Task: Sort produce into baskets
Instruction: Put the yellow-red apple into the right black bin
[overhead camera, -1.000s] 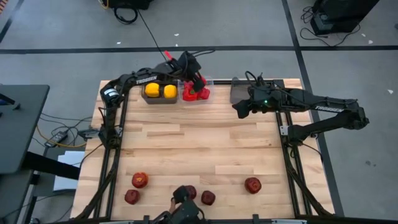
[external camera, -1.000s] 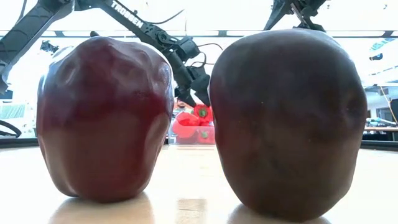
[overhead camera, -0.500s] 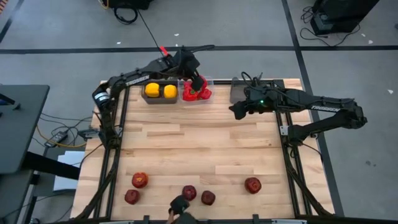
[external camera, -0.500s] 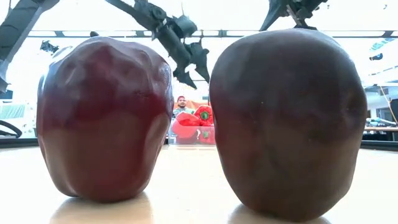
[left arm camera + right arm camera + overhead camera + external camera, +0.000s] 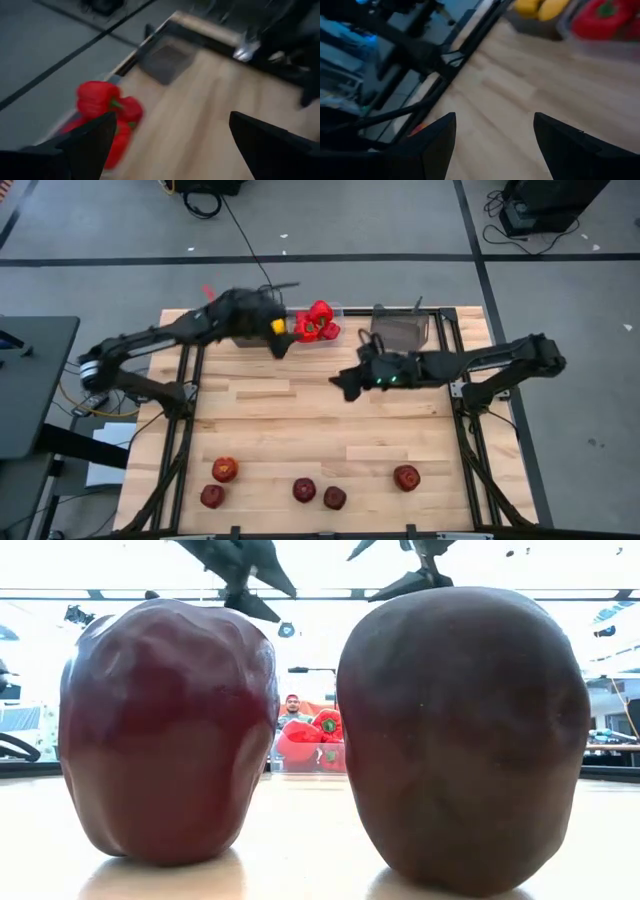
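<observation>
Several dark red apples lie near the table's near edge (image 5: 304,490); two of them fill the low view (image 5: 170,730) (image 5: 460,730). Red peppers (image 5: 318,323) are piled in the clear bin at the far edge; they also show in the left wrist view (image 5: 102,107). Yellow peppers (image 5: 275,326) sit in a dark grey bin, mostly hidden under my left arm. A second dark grey bin (image 5: 400,330) stands at the far right. My left gripper (image 5: 283,348) is open and empty, just near of the pepper bins. My right gripper (image 5: 345,385) is open and empty over the bare table middle.
Dark frame rails run along the table's left and right sides (image 5: 185,410) (image 5: 462,410). The wood between the far bins and the near row of apples is bare (image 5: 320,430). A person shows far behind the table in the low view (image 5: 291,710).
My left gripper has left the clear bin of red peppers and gone up, then toward the table's left and near side. My right gripper has gone from the grey bin toward the table's left and near side. A dark-gloved hand at the near edge has drawn back out of view.
</observation>
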